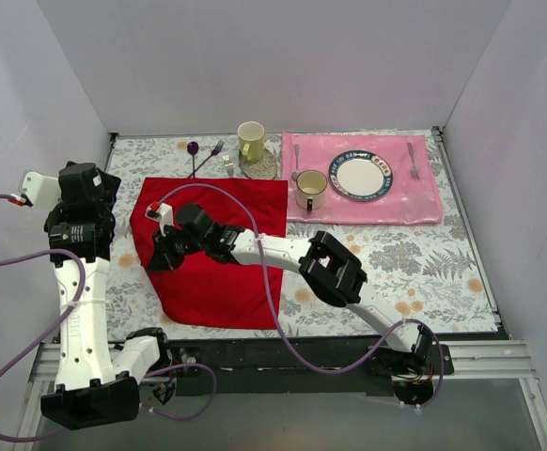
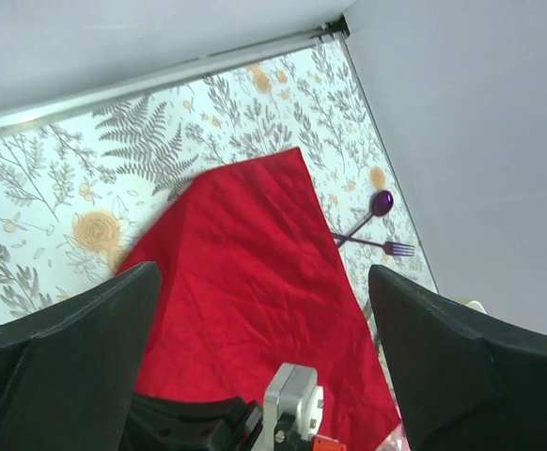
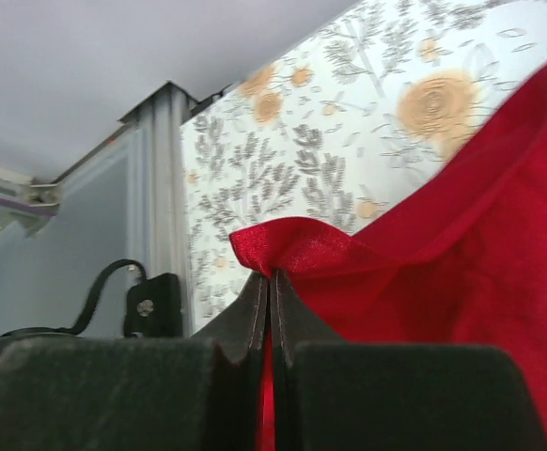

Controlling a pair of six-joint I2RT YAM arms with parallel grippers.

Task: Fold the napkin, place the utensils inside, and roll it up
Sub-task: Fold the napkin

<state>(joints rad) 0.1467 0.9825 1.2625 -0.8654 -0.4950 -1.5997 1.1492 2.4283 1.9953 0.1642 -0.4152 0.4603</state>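
The napkin [image 1: 226, 282] is clamped at centre-left by the right gripper [image 3: 270, 287]; the left gripper [image 2: 262, 282] is spread wide, empty; folding is judged barely begun.

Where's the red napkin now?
The napkin lies left of centre on the floral table in the top view, just left of the pink placemat; the right gripper pinches its left edge.

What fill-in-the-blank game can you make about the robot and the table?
The right hand pinches the ___ napkin.
The left hand holds nothing, and its fingers are wide ___.
The plate sits on the ___ placemat.
Missing words: red, open, pink.
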